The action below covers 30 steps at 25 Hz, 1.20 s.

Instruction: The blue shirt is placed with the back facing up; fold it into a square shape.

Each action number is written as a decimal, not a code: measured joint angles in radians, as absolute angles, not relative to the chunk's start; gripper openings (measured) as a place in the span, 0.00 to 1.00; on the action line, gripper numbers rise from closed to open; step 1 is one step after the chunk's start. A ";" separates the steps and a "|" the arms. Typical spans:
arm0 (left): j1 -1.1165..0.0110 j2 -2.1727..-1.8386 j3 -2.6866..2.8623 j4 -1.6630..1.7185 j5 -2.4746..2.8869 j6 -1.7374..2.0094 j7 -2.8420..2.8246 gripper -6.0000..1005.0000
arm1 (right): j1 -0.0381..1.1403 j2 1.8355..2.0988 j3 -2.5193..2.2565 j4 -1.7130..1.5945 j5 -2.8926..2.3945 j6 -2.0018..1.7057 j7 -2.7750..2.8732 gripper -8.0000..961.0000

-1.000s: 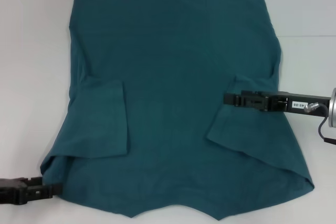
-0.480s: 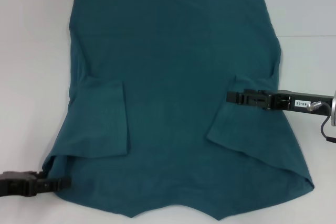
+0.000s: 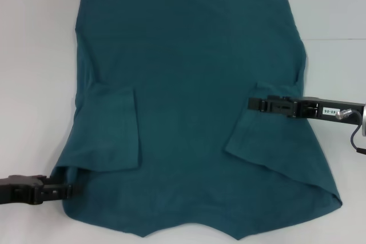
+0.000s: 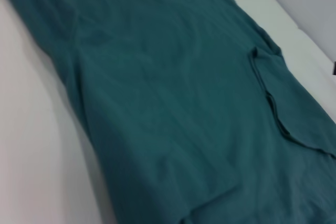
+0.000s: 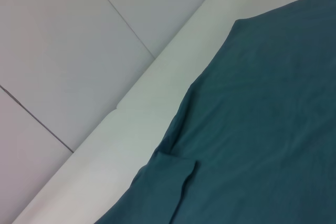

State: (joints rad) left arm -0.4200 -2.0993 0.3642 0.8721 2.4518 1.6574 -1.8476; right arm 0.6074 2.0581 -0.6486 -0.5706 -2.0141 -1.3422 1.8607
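Observation:
The blue shirt (image 3: 189, 72) lies flat on the white table (image 3: 34, 55), plain side up, with both sleeves folded inward: one flap (image 3: 111, 130) on the left and one (image 3: 257, 138) on the right. My left gripper (image 3: 64, 191) is low at the shirt's near-left corner, touching its edge. Coming in from the right, my right gripper (image 3: 251, 104) hovers well above the fabric at the top of the right sleeve flap. The shirt (image 4: 173, 87) fills most of the left wrist view. In the right wrist view, the shirt (image 5: 262, 129) shows one edge and a folded sleeve.
White tabletop borders the shirt on the left, on the right (image 3: 337, 38) and in a thin strip at the back. The right wrist view shows the table's edge (image 5: 152, 114) and a tiled floor (image 5: 73, 51) beyond it.
My left gripper has moved right to the shirt's near-left corner and risen slightly. My right gripper has barely moved. The shirt lies as before.

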 joint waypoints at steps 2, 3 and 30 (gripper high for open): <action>-0.421 -2.098 0.366 0.873 2.452 1.661 -1.849 0.82 | 0.607 2.058 -0.649 -0.571 -2.014 -1.342 1.861 0.97; -0.421 -2.098 0.365 0.875 2.452 1.663 -1.850 0.82 | 0.607 2.058 -0.649 -0.571 -2.015 -1.342 1.861 0.97; -0.382 -2.106 0.395 0.930 2.524 1.673 -1.907 0.82 | 0.605 2.057 -0.649 -0.571 -2.019 -1.342 1.861 0.97</action>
State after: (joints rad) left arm -0.3824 -2.1062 0.3948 0.9301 2.5235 1.6734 -1.9066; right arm 0.6049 2.0570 -0.6489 -0.5707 -2.0188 -1.3422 1.8607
